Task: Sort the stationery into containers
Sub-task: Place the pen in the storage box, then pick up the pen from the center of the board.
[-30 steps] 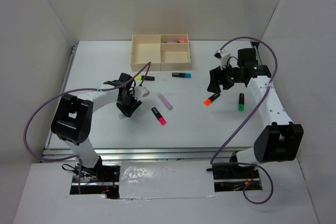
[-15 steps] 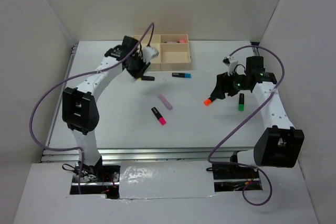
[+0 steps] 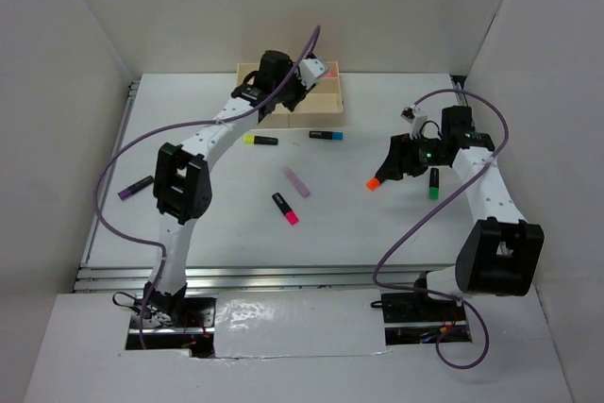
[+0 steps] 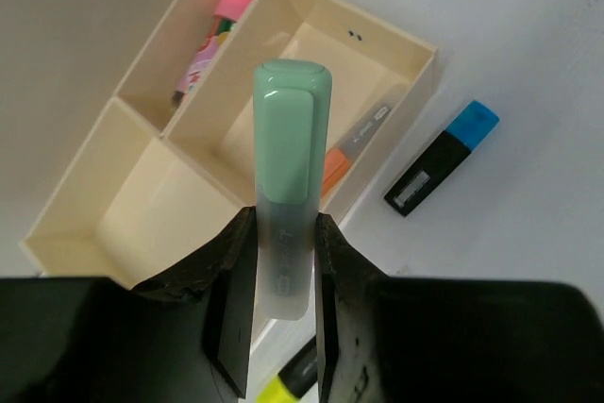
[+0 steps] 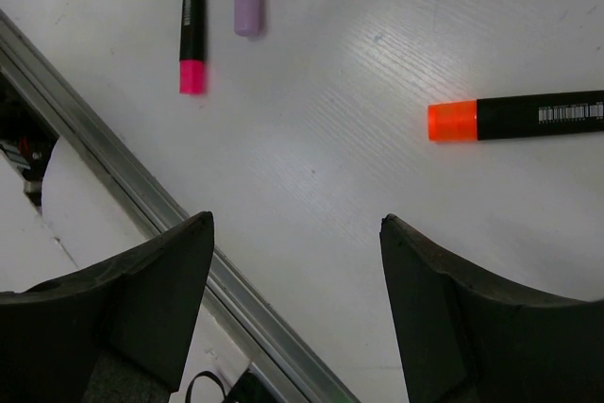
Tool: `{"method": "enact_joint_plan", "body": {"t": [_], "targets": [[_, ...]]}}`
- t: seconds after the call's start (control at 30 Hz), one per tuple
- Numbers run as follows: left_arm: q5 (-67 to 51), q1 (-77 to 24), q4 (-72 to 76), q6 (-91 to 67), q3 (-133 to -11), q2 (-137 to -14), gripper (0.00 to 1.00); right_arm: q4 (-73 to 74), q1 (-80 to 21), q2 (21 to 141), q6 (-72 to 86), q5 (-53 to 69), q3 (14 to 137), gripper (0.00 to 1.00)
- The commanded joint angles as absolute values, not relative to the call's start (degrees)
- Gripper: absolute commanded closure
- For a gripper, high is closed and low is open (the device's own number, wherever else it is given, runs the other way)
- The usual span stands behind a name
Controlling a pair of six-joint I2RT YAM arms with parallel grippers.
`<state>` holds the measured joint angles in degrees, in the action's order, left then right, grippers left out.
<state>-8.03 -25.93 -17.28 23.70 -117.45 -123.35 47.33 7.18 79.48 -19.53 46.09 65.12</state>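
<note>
My left gripper (image 3: 286, 90) is shut on a mint-green highlighter (image 4: 291, 176) and holds it above the beige tray (image 3: 336, 112), over its compartments (image 4: 415, 56). A pink marker (image 4: 223, 33) and an orange-ended one (image 4: 343, 154) lie in the tray. On the table lie a yellow-ended marker (image 3: 261, 140), a blue-ended one (image 3: 326, 134), a lilac one (image 3: 295, 181), a pink-ended one (image 3: 285, 209), an orange-ended one (image 3: 381, 178), a green-ended one (image 3: 433, 185) and a purple-ended one (image 3: 135, 188). My right gripper (image 3: 396, 159) is open and empty, just right of the orange-ended marker (image 5: 514, 117).
White walls close in the table on the left, back and right. A metal rail (image 5: 142, 195) runs along the near edge. Purple cables (image 3: 104, 176) loop off both arms.
My left arm has swung from the table's left middle up to the tray with the mint highlighter in it. The purple-ended marker at the left now shows. The right gripper moved slightly.
</note>
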Motion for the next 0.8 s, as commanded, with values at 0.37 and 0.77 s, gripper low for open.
{"method": "enact_joint_plan", "body": {"t": [0.37, 0.77], "targets": [[-6.24, -27.16, 6.50, 15.29, -127.00, -139.74, 0.57, 46.50, 7.03, 79.19, -19.16, 46.06, 64.51, 0.23], [-7.90, -22.95, 2.38, 4.06, -118.24, -118.76, 0.23, 40.16, -13.78, 85.50, -11.09, 30.77, 70.56, 0.28]]}}
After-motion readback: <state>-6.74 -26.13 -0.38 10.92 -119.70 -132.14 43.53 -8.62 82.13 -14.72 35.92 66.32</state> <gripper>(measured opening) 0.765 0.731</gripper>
